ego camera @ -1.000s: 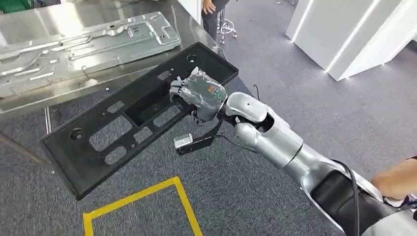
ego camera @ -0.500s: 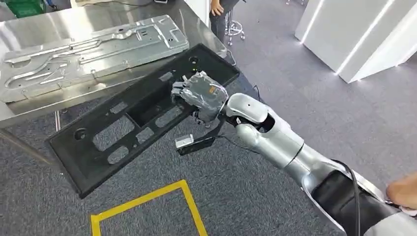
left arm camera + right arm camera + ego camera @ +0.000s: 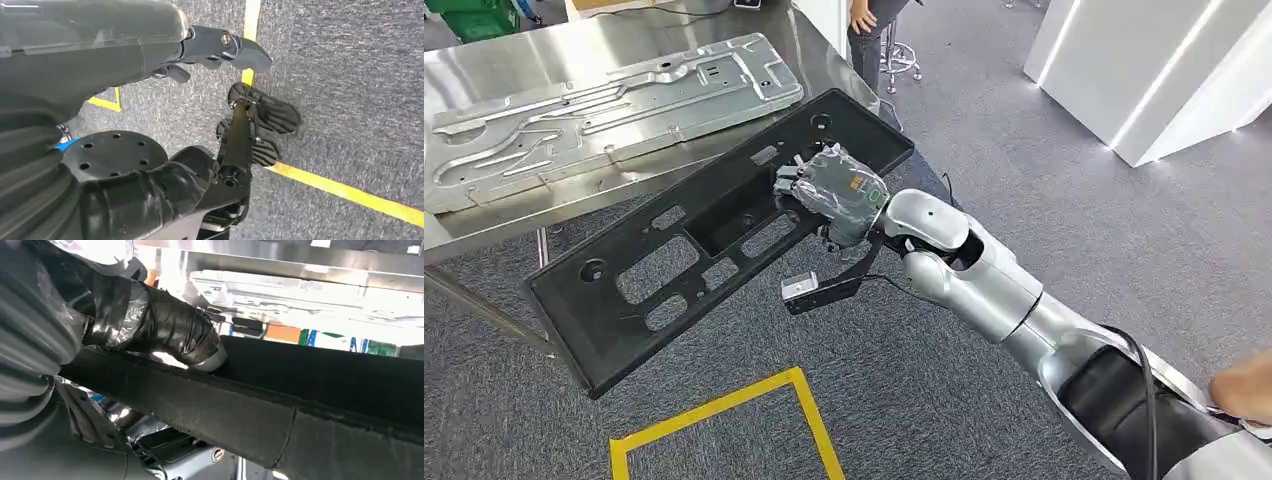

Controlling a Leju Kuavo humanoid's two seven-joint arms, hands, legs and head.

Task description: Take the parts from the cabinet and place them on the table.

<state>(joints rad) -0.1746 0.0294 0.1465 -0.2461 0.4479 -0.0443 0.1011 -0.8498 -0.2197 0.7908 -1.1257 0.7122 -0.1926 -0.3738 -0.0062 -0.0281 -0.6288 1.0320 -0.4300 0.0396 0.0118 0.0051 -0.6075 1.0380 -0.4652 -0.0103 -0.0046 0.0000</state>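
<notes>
The right hand point(image 3: 829, 192) grips a long black panel point(image 3: 674, 270) by its edge, fingers closed over the rim — the panel hangs tilted in the air, its far end at about 1 o'clock reaching over the corner of the steel table point(image 3: 614, 45), its near end at 8 o'clock above the floor. On the table lies a stamped silver metal plate point(image 3: 604, 95), apart from the panel. The floor is grey carpet point(image 3: 1024, 180) with a yellow tape outline point(image 3: 809, 410) at 6 o'clock. At 1 o'clock stands a white cabinet-like block point(image 3: 1164, 70); a person point(image 3: 869, 25) stands beyond the table at 12 o'clock. The left hand point(image 3: 200, 47) hangs over the carpet — its fingers are open with nothing in them.
</notes>
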